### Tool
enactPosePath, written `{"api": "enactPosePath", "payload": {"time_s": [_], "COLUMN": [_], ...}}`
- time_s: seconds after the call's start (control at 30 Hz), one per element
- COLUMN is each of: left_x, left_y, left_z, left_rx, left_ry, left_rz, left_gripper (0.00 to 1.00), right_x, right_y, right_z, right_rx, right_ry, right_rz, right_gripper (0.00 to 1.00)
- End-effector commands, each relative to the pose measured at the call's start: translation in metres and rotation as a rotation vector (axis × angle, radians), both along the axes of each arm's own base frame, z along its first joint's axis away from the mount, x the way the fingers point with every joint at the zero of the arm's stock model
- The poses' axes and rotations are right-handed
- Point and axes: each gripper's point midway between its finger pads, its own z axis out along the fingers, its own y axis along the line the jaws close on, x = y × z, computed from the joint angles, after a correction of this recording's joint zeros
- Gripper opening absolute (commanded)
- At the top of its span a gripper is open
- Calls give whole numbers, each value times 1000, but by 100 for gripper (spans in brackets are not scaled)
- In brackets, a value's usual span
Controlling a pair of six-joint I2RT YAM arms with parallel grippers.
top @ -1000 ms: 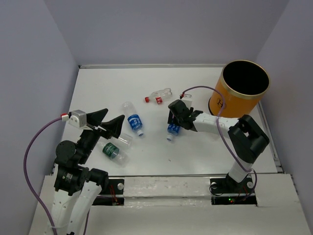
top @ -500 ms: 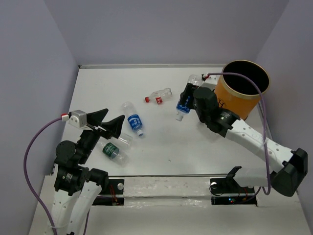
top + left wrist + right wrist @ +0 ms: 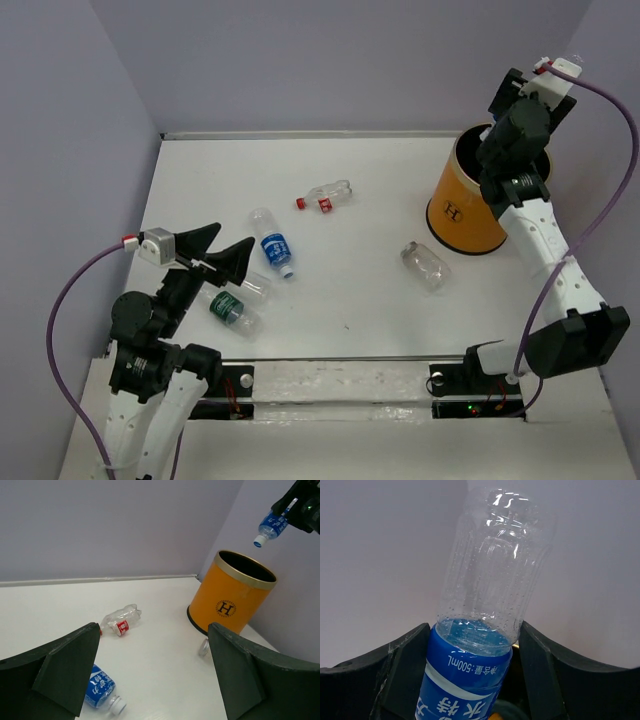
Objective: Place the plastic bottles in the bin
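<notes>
Top view
- Bin: the orange bin [image 3: 470, 215] stands at the far right of the table [image 3: 350, 300]. We cannot see whether anything lies in its black inside.
- Right arm: the right arm [image 3: 545, 230] reaches up above the bin's rim.
- On the table: we count a red-capped bottle [image 3: 330, 193], a blue-label bottle [image 3: 272, 245], a green-label bottle [image 3: 228, 308] and a clear bottle [image 3: 426, 266] just beside the bin's foot. A 5th, clear one seems to lie by the green one.
- Left gripper: the left gripper [image 3: 236, 236] hovers near the blue-label bottle, jaws apart and empty.

Left wrist view
- Held bottle: the right gripper [image 3: 287, 510] carries the held bottle [image 3: 271, 526] mouth down, above the bin and apart from its rim.

Right wrist view
- Grip: the jaws are clamped on the held bottle's blue label, and its clear body sticks out beyond them.

Progress
- Done: we see a bottle inside the bin.
- Left: we judge 1 bottle ready to drop and at least 4 more to collect.
</notes>
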Motion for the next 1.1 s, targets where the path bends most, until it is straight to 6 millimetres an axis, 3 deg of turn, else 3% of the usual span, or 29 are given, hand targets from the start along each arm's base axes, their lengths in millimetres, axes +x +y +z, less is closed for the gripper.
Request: {"api": "enactPosePath", "payload": {"time_s": [0.0, 0.17, 0.2, 0.27, 0.3, 0.33, 0.4, 0.43, 0.47, 0.5, 0.63, 0.67, 0.73, 0.8, 0.87, 0.93, 1.0, 1.07], "left_x": [-11, -15, -15, -15, -14, -14, -14, -14, -14, -14, -12, -11, -10, -9, -8, -8, -7, -7], "left_y": [-3, -1, -2, -3, -4, -5, -5, -6, -6, -5, -5, -5, -5, -6, -6, -6, -6, -6], "left_z": [24, 27, 26, 26, 25, 24, 24, 24, 25, 24, 23, 22, 22, 21, 20, 20, 20, 19], "left_rx": [-16, -21, -19, -19, -18, -17, -16, -17, -18, -18, -16, -15, -15, -14, -10, -11, -10, -10], "left_ry": [-84, -99, -96, -93, -90, -87, -86, -85, -86, -85, -81, -78, -75, -70, -65, -64, -63, -62], "left_rz": [-31, -29, -30, -37, -38, -43, -46, -48, -48, -46, -42, -43, -40, -42, -38, -39, -39, -40], "left_gripper": [99, 99, 99, 99, 99, 99, 99, 99, 99, 99, 99, 99, 99, 99, 99, 99, 99, 99], "right_x": [5, 19, 21, 23, 22, 22, 16, 14, 17, 11, 6, 0, -18, -49, -74, -92, -107, -110], "right_y": [-38, -39, -43, -44, -45, -45, -42, -37, -27, -19, 58, 99, 141, 185, 208, 220, 215, 203], "right_z": [14, -35, -51, -59, -59, -61, -53, -40, -46, -35, -46, -67, -92, -135, -176, -213, -255, -278], "right_rx": [-124, -143, -156, -165, -166, -168, -140, -92, -94, -36, 5, -3, -12, 10, 50, 80, 93, 66], "right_ry": [-30, 42, 77, 84, 88, 107, 101, 55, 109, 59, 151, 238, 324, 462, 612, 737, 928, 1039], "right_rz": [-149, -149, -153, -165, -171, -170, -132, -98, -16, 46, 433, 597, 739, 887, 1003, 1037, 1002, 914], "right_gripper": [36, 36, 42, 56, 65, 83, 94, 95, 95, 94, 86, 84, 79, 73, 70, 70, 70, 72]}}
